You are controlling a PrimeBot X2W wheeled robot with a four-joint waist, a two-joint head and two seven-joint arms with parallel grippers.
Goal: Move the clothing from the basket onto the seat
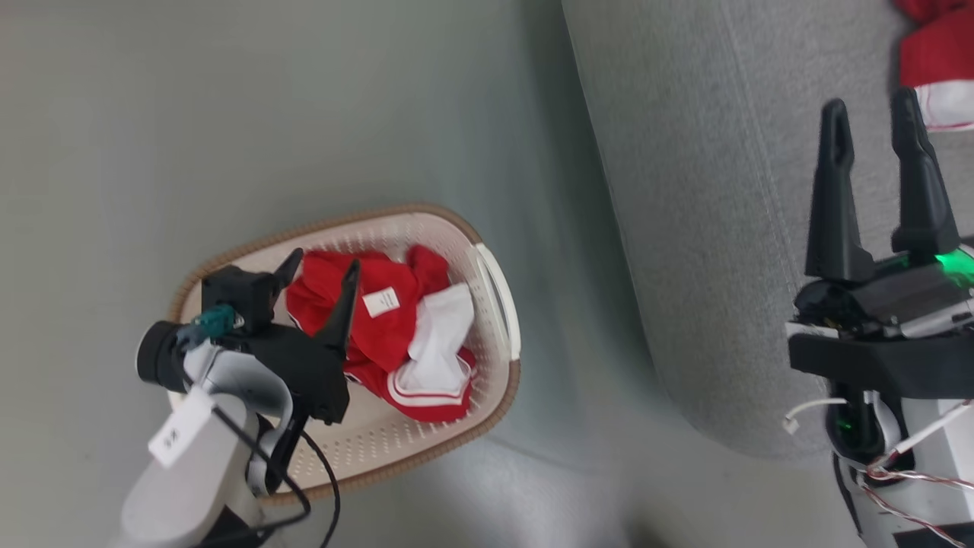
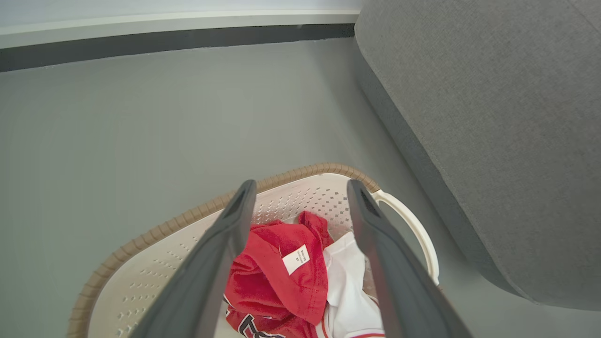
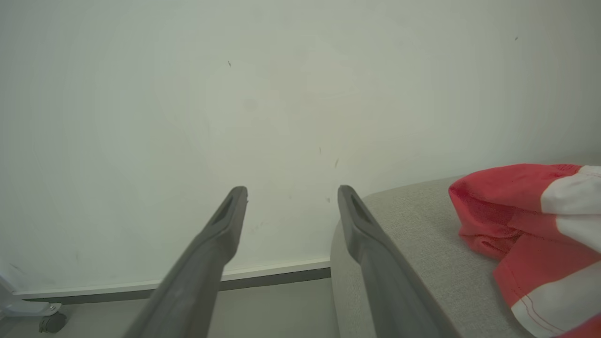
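The left hand point(image 1: 326, 262) hangs wide open, empty, above the clothing point(image 1: 384, 335) in the basket point(image 1: 426, 227); next it should probably drop and pinch.

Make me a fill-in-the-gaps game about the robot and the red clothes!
1. The left gripper over the basket is ____ and holds nothing.
2. The clothing in the basket is red and ____.
3. The basket's woven rim is ____.
4. Another red garment lies on the ____ seat.
Missing words: open, white, brown, grey.
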